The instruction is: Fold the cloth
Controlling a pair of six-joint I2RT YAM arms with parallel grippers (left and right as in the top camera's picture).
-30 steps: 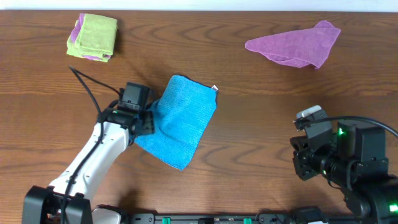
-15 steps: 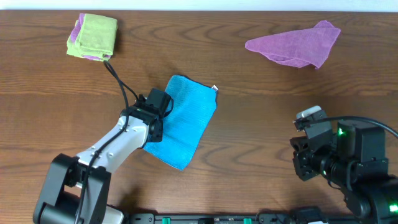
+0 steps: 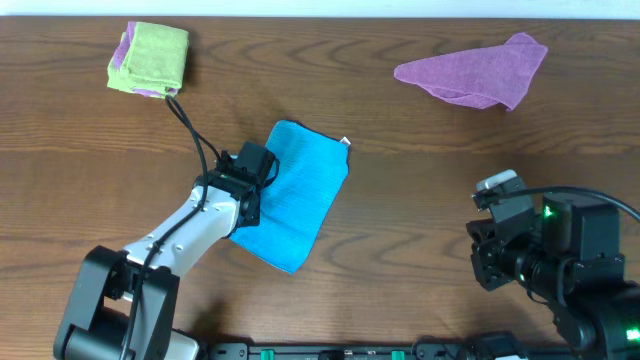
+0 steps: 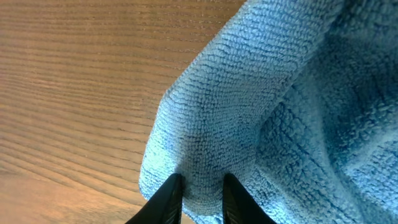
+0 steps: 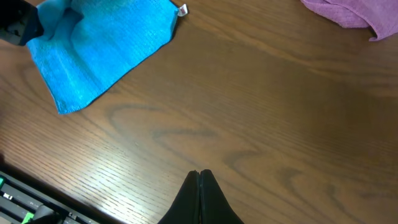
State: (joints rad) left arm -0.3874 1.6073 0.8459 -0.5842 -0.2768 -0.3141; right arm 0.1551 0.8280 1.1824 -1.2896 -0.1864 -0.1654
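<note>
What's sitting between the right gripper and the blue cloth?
Nothing. Only bare wooden table separates the right gripper, jaws shut, from the blue cloth. The right wrist view shows this stretch plainly, and the overhead view agrees.

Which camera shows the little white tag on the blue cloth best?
The right wrist view: the tag sticks out clearly from the corner of the cloth. Overhead shows it only as a tiny white speck. The left wrist view shows just cloth between the left gripper's fingers, no tag.
</note>
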